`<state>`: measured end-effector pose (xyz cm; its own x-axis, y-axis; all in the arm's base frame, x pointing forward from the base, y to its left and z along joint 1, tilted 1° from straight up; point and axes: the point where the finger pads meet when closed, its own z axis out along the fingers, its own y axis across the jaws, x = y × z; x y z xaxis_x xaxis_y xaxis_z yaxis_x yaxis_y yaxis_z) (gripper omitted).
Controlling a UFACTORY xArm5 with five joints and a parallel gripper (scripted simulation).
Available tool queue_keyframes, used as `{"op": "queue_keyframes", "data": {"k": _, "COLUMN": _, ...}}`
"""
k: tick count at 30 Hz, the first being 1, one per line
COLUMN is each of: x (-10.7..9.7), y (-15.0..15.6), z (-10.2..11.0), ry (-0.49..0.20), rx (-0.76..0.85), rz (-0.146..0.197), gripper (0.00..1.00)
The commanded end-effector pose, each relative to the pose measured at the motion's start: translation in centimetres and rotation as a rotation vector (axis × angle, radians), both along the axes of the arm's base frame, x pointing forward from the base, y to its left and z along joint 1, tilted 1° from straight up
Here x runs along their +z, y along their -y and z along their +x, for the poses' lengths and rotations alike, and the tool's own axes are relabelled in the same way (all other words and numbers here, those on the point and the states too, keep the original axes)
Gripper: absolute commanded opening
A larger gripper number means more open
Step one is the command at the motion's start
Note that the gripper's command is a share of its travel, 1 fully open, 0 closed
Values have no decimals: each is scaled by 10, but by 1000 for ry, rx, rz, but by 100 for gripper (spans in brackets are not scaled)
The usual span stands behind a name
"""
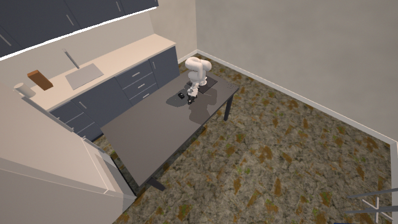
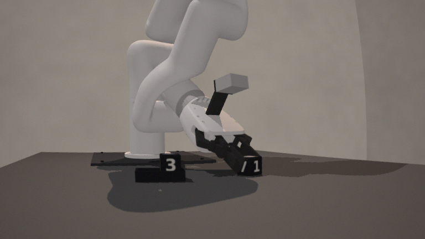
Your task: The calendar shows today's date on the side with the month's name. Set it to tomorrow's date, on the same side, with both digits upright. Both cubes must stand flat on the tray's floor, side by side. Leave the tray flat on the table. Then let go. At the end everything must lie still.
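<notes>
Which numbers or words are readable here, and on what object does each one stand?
"3": on the cube standing in the tray.
"1": on the cube that the gripper is clamping on the table.
The neighbouring face shows a partly hidden stroke, unreadable.
No month name is visible.

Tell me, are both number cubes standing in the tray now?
No, only the cube showing 3 stands in the tray; the other cube is outside, at the gripper.
</notes>
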<state>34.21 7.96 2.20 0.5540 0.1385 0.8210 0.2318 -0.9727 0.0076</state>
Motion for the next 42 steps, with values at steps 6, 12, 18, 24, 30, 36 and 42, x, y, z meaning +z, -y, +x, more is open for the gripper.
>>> {"op": "queue_keyframes", "data": {"k": 6, "x": 0, "y": 0, "z": 0, "ry": 1, "rx": 0, "rz": 0, "gripper": 29}}
{"op": "queue_keyframes", "data": {"k": 12, "x": 0, "y": 0, "z": 0, "ry": 1, "rx": 0, "rz": 0, "gripper": 29}}
{"op": "queue_keyframes", "data": {"k": 18, "x": 0, "y": 0, "z": 0, "ry": 1, "rx": 0, "rz": 0, "gripper": 29}}
{"op": "queue_keyframes", "data": {"k": 24, "x": 0, "y": 0, "z": 0, "ry": 1, "rx": 0, "rz": 0, "gripper": 29}}
{"op": "queue_keyframes", "data": {"k": 30, "x": 0, "y": 0, "z": 0, "ry": 1, "rx": 0, "rz": 0, "gripper": 29}}
{"op": "queue_keyframes", "data": {"k": 36, "x": 4, "y": 0, "z": 0, "ry": 1, "rx": 0, "rz": 0, "gripper": 29}}
{"op": "queue_keyframes", "data": {"k": 42, "x": 22, "y": 0, "z": -1, "ry": 2, "rx": 0, "rz": 0, "gripper": 29}}
